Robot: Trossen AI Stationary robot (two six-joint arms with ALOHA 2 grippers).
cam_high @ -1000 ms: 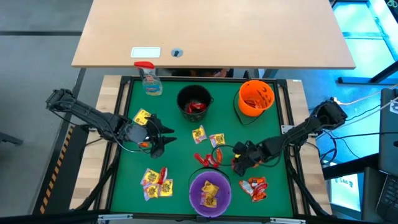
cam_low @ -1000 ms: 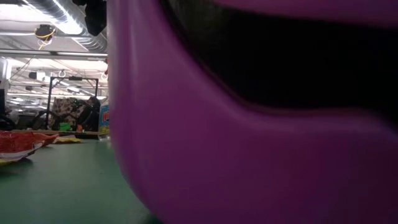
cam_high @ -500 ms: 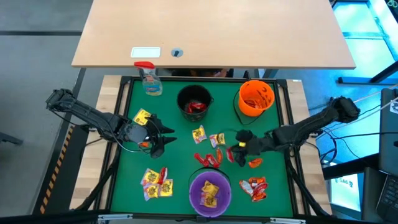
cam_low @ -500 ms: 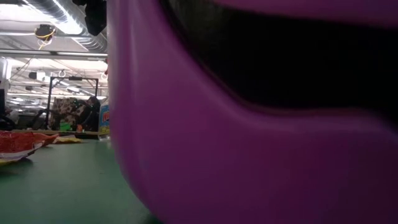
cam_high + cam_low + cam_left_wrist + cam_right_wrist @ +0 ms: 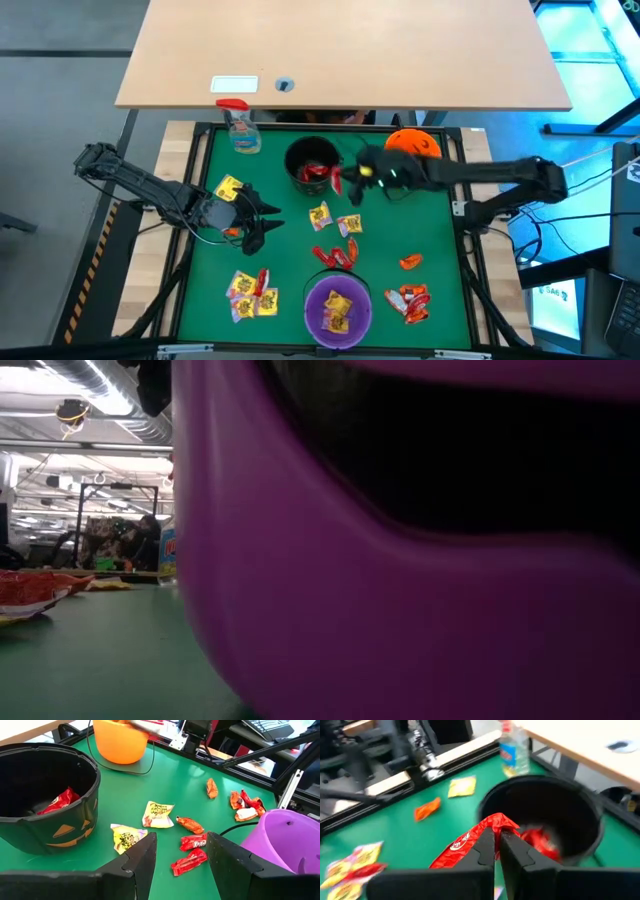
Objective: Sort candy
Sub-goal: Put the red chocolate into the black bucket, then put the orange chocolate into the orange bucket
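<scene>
A red candy packet (image 5: 479, 842) is pinched in the right end effector (image 5: 496, 851), held just at the rim of the black bucket (image 5: 312, 163) near the tabletop's (image 5: 290, 270) far edge — red packets already lie inside. The left end effector (image 5: 176, 851) hovers by the left edge, fingers spread.

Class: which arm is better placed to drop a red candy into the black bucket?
Right. Its hand grips a red candy beside the black bucket; the left hand waits open, farther away.

Two buckets (image 5: 312, 165) behind scattered candy (image 5: 336, 222), bowl (image 5: 338, 308) in front
</scene>
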